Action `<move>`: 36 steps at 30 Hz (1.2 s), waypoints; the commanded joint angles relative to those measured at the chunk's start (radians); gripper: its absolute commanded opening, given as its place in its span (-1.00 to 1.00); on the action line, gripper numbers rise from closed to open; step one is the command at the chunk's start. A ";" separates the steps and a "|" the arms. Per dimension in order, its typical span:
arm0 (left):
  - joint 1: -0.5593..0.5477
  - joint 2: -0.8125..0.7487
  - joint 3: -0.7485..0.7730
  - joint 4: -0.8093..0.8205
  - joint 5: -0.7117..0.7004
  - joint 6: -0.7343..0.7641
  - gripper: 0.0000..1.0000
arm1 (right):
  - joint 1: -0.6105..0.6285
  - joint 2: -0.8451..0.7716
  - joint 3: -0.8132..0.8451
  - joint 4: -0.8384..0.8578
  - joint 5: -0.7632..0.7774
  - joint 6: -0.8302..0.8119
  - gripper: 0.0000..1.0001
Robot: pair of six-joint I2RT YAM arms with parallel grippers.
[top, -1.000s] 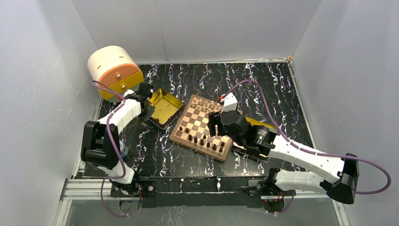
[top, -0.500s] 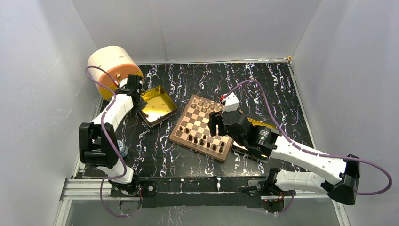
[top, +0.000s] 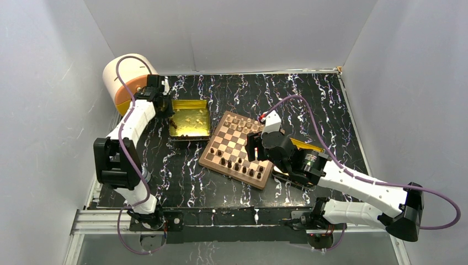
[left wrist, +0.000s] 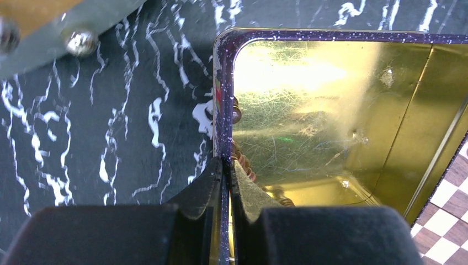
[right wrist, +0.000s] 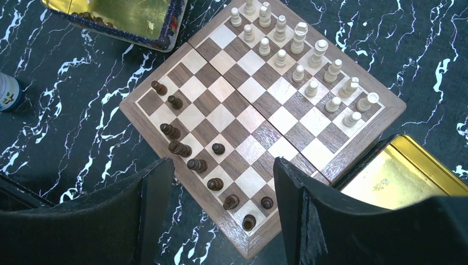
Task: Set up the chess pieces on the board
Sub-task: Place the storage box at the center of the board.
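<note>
My left tool (left wrist: 226,165) is pinched shut on the thin side wall of a gold tray (left wrist: 331,34) near the far-left corner of the desk (top: 309,99). I judge that grip lets me drag or tip the tray, since loose pieces (top: 193,118) lie inside it. My right tool (right wrist: 221,165) hangs over the right part of the board (right wrist: 221,117), gripping nothing. Its jaws are spread wide, likely so they can drop around one small piece without knocking its neighbours. The board sits mid-desk, turned at an angle. The light pieces (right wrist: 301,72) fill two rows on its far side. The dark pieces (right wrist: 179,148) stand unevenly along the near-left side, so that side looks unfinished. A second gold tray (right wrist: 408,165) lies just beside the board's near-right edge.
</note>
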 commanded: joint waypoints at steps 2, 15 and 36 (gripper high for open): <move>0.011 0.104 0.147 -0.066 0.189 0.199 -1.00 | 0.002 -0.025 0.007 0.041 0.020 0.005 0.51; 0.011 0.283 0.313 -0.142 0.168 0.485 -1.00 | 0.001 -0.033 0.017 0.017 0.028 -0.006 0.51; 0.009 0.431 0.418 -0.110 0.237 0.406 -1.00 | 0.002 -0.032 0.015 0.014 0.045 -0.004 0.52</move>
